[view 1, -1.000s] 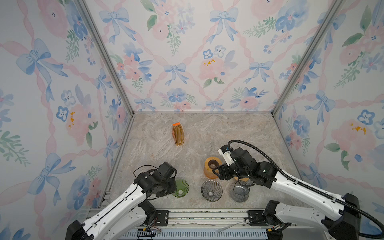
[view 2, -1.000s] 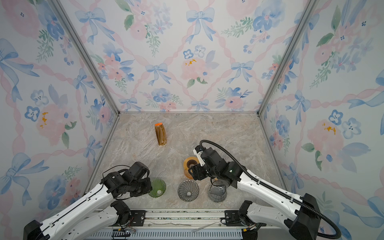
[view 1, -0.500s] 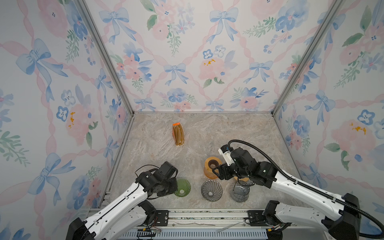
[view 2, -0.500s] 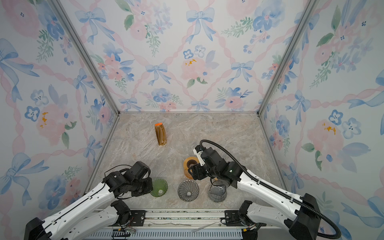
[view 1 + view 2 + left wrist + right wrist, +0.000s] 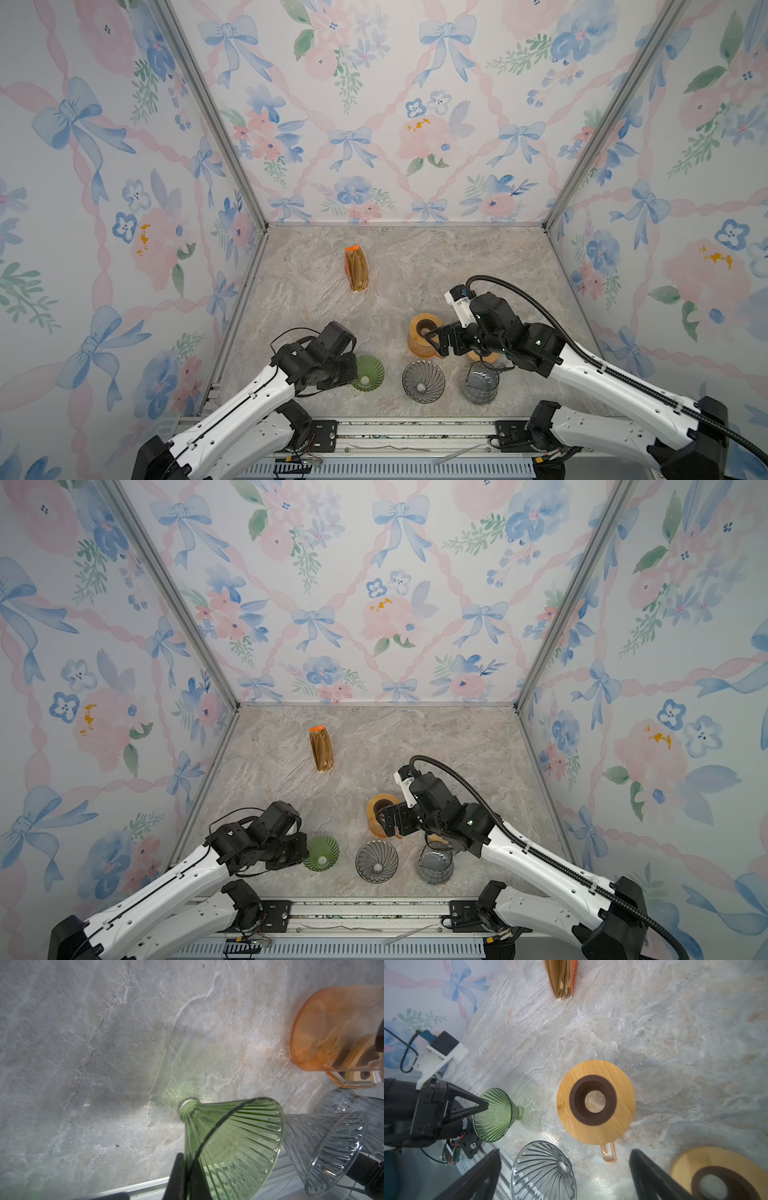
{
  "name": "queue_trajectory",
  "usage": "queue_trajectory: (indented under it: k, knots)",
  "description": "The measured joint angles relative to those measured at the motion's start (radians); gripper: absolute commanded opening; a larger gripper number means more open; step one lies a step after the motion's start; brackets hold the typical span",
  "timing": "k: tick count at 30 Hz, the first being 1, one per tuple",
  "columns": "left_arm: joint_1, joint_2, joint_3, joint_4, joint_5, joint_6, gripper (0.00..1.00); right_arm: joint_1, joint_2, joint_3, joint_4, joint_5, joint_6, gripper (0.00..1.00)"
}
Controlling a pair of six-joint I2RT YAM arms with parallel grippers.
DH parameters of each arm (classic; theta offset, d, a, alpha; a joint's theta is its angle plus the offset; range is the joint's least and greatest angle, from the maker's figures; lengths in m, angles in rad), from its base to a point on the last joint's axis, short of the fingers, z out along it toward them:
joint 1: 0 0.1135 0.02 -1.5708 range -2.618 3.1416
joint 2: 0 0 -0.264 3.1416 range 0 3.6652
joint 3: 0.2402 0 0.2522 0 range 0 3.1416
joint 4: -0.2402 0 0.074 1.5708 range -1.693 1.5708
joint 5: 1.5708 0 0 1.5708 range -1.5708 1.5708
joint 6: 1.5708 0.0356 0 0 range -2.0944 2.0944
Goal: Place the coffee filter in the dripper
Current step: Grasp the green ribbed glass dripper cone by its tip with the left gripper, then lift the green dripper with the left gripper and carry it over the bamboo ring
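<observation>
A pack of brown paper coffee filters [image 5: 356, 269] [image 5: 562, 978] lies mid-table in both top views, apart from both grippers. A green ribbed glass dripper [image 5: 368, 372] [image 5: 234, 1136] stands mouth up near the front edge. My left gripper [image 5: 353, 370] [image 5: 187, 1180] is shut on the dripper's rim, one finger inside and one outside. To the right, a clear ribbed dripper [image 5: 423, 381] [image 5: 544, 1169] stands free. My right gripper [image 5: 436, 343] [image 5: 564, 1167] is open and holds nothing, hovering by the handle of an orange carafe [image 5: 423, 338].
The orange carafe has a round wooden lid [image 5: 596, 1101] with a centre hole. A grey glass carafe [image 5: 480, 382] stands front right, with a second wooden lid [image 5: 714, 1174] behind it. Floral walls close in three sides; a metal rail [image 5: 415, 428] runs along the front.
My left gripper has closed onto the green dripper's rim. My right gripper's jaws have spread wider; that arm has hardly moved.
</observation>
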Motion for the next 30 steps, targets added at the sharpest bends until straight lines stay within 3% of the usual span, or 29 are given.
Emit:
queue_trajectory:
  k: [14, 30]
  knots:
    - [0.056, 0.164, 0.284, 0.004, 0.050, 0.137, 0.03, -0.035, -0.171, 0.106, -0.153, 0.221, -0.077, 0.96]
    - [0.050, 0.493, 0.699, 0.009, 0.169, 0.294, 0.03, -0.058, -0.246, 0.088, -0.212, 0.196, -0.100, 0.96]
